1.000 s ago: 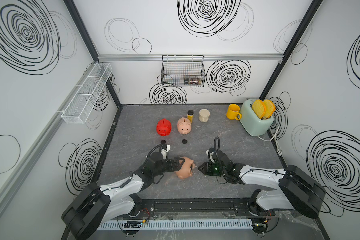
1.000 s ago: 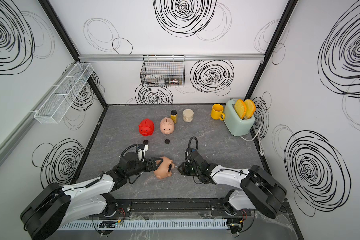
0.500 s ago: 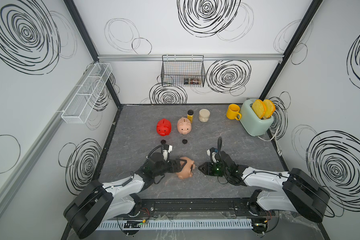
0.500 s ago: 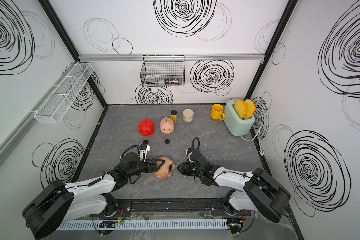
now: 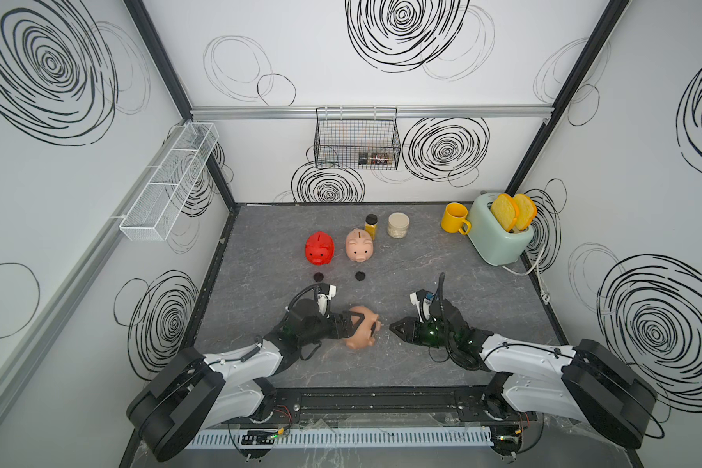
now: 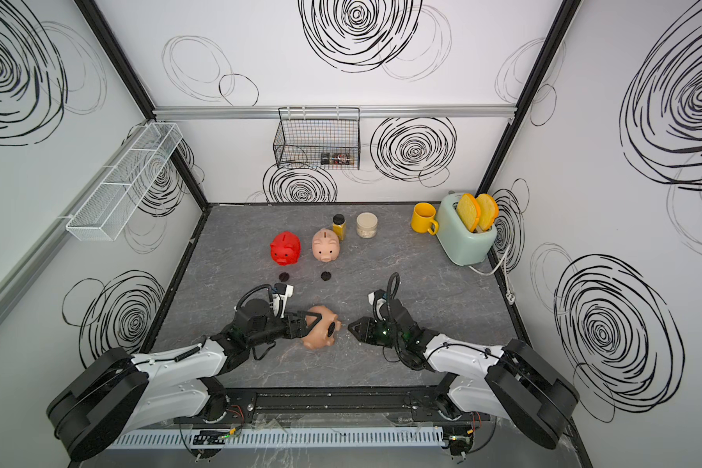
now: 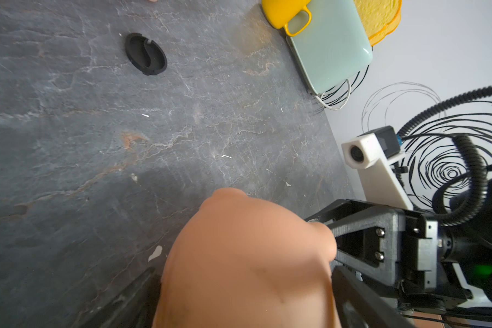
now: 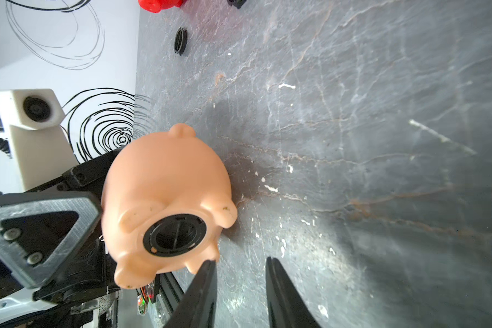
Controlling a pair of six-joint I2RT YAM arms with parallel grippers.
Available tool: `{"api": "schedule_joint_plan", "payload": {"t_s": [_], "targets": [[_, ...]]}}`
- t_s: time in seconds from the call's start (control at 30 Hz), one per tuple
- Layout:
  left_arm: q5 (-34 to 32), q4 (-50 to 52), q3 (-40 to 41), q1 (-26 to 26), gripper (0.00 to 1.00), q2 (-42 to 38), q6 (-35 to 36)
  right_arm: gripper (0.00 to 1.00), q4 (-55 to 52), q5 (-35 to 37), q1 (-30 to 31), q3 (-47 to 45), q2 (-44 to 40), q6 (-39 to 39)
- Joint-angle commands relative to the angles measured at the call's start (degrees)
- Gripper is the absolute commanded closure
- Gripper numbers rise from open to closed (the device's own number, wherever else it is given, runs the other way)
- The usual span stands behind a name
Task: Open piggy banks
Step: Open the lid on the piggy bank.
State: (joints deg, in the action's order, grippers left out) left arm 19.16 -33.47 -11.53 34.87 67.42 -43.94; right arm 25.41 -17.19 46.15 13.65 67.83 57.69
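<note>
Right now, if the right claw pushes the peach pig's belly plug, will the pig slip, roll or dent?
Probably slippery: the peach pig looks smooth and rounded, so it could twist in the left claw. Likely light and hollow, since the belly plug closes an opening. Its round body might roll if released.

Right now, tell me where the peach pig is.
In a top view the peach pig is at the front of the table, gripped by the left fingers, belly plug facing the right fingers.
</note>
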Motion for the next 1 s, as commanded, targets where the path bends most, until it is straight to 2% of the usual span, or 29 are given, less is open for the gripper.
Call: {"api": "schedule_joint_plan", "payload": {"t_s": [0.0, 0.1, 0.33, 0.57, 0.97], "targets": [[-2.0, 0.2, 2.2, 0.3, 0.02, 0.2, -0.6, 0.67, 7.6, -1.6, 1.2, -1.0, 0.0, 3.2], [-2.5, 0.2, 2.8, 0.3, 0.00, 0.3, -1.3, 0.68, 12.7, -3.4, 1.2, -2.0, 1.2, 4.5], [-3.5, -1.8, 4.1, 0.2, 0.04, 0.7, -3.3, 0.72, 16.8, -4.7, 1.5, -1.5, 4.6, 5.8], [-3.9, -3.1, 4.7, 0.1, 0.08, 2.2, -4.9, 0.73, 18.7, -6.4, 2.2, 0.5, 8.1, 6.0], [-3.6, -3.6, 4.7, 0.1, 0.08, 3.3, -5.2, 0.76, 21.9, -5.2, 3.7, 1.4, 11.1, 10.3]]}}
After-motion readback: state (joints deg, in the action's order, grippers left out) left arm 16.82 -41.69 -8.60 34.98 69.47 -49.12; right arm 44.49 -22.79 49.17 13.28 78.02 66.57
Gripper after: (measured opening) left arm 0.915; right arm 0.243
